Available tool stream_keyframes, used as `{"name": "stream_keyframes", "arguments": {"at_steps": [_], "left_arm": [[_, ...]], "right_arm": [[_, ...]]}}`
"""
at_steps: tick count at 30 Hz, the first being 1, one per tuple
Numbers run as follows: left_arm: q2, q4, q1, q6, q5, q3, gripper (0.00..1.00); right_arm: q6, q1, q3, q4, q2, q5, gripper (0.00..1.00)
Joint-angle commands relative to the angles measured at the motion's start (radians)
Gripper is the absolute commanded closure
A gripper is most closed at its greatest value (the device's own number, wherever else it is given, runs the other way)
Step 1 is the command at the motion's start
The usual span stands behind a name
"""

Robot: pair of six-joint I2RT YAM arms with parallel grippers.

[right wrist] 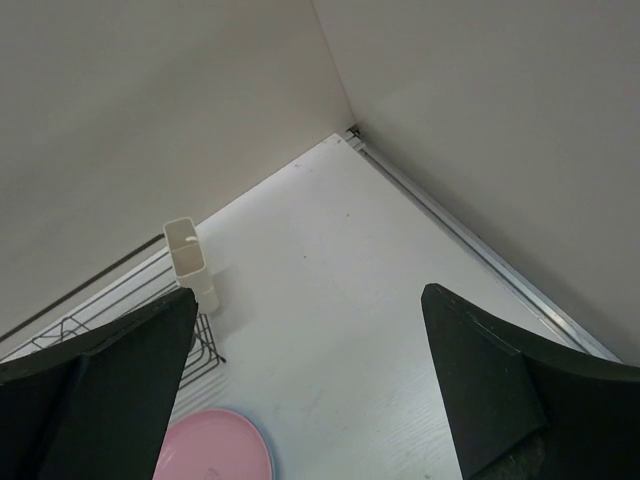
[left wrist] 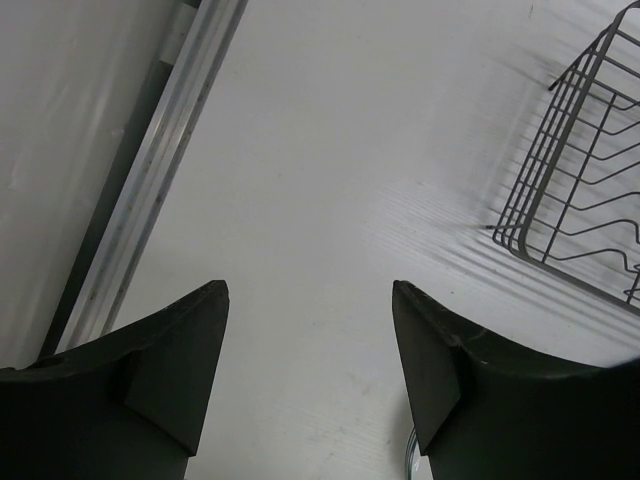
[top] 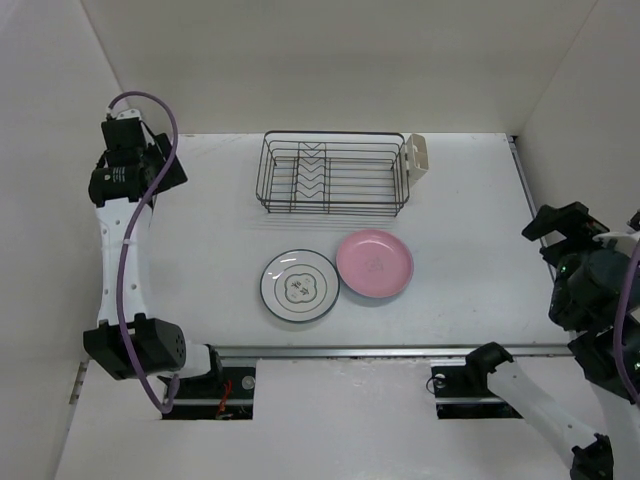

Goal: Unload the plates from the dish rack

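Item one, the dish rack (top: 333, 174): a dark wire basket standing on the white table (top: 470, 250) toward the far wall, with a cream cutlery cup (top: 417, 155) fixed to its right end. Item two, the white plate (top: 299, 286) with dark rim and centre motif: flat on the table, outside the rack, in front of its left half on the side nearer my bases. Item three, the pink plate (top: 374, 265): flat on the table in front of the rack's right half, its rim touching the white plate's. Item four, my left gripper (left wrist: 310, 290): raised well to the left of the rack by the side wall, jaws parted, grasping nothing, only bare table between them and a corner of the rack off to one side of its camera. Item five, my right gripper (right wrist: 310, 292): well to the right of the rack and nearer my bases, jaws spread wide and released, with the cutlery cup and an edge of the pink plate seen beyond them.
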Motion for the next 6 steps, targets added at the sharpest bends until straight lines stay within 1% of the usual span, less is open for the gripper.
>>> {"name": "stream_keyframes", "arguments": {"at_steps": [1, 6], "left_arm": [[-0.033, 0.011, 0.002, -0.016, -0.009, -0.011, 0.37], [-0.052, 0.011, 0.002, -0.016, -0.009, -0.031, 0.35]], "right_arm": [[-0.029, 0.005, 0.013, -0.022, 0.011, -0.022, 0.00], [-0.038, 0.005, 0.013, -0.022, 0.034, -0.033, 0.00]]}}
